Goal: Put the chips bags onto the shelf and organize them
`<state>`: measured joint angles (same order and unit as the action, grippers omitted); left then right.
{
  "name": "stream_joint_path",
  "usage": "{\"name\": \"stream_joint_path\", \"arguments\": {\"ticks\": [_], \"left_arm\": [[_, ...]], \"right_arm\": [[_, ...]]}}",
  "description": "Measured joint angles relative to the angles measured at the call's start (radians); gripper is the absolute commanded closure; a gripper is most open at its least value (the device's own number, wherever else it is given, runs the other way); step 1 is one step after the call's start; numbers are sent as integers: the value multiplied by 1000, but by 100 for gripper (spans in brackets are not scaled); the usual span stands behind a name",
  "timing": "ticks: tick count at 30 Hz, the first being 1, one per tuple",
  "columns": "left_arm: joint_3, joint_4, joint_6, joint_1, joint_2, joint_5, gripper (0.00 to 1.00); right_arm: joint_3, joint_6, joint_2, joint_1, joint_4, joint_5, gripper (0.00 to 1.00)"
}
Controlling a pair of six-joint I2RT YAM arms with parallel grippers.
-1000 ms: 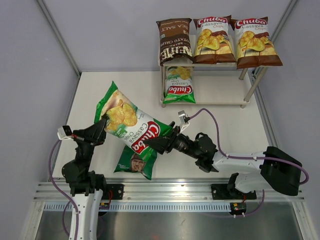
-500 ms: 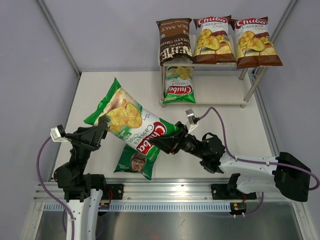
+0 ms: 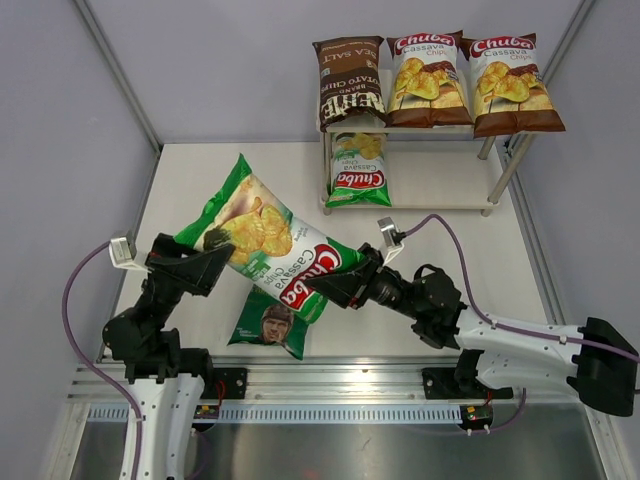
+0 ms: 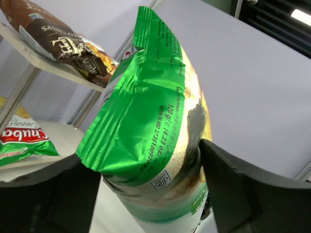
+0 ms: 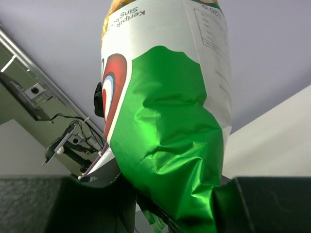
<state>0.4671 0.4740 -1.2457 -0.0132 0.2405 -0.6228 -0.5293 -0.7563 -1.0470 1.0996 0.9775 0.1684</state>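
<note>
Shifted rearward, my crinkled green Chuba bag (image 3: 272,240) slants near the counter's left edge, left pincer (image 3: 222,263) and right pincer (image 3: 336,288) clenching it.

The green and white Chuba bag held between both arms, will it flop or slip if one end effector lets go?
Probably floppy: the glossy green-and-white foil Chuba bag shows dents and creases near the right end effector, so a freed end would likely sag. It looks puffy, so likely light. The glossy film may slip at the left end effector.
</note>
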Motion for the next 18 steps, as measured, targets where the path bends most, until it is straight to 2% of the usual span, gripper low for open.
{"name": "stream_joint_path", "arguments": {"ticks": [1, 2, 11, 12, 18], "left_arm": [[1, 3, 10, 0, 13, -8, 4], [1, 2, 21, 0, 23, -16, 1], [2, -77, 141, 5, 59, -39, 1], [5, -97, 154, 5, 67, -32, 1], [95, -376, 274, 5, 133, 71, 1]], "right_arm": [[0, -2, 11, 0, -23, -10, 86], [1, -6, 28, 0, -50, -25, 86], [108, -80, 298, 13, -335, -262, 89], [119, -93, 327, 13, -366, -295, 95], [170, -156, 471, 13, -596, -534, 94]]}}
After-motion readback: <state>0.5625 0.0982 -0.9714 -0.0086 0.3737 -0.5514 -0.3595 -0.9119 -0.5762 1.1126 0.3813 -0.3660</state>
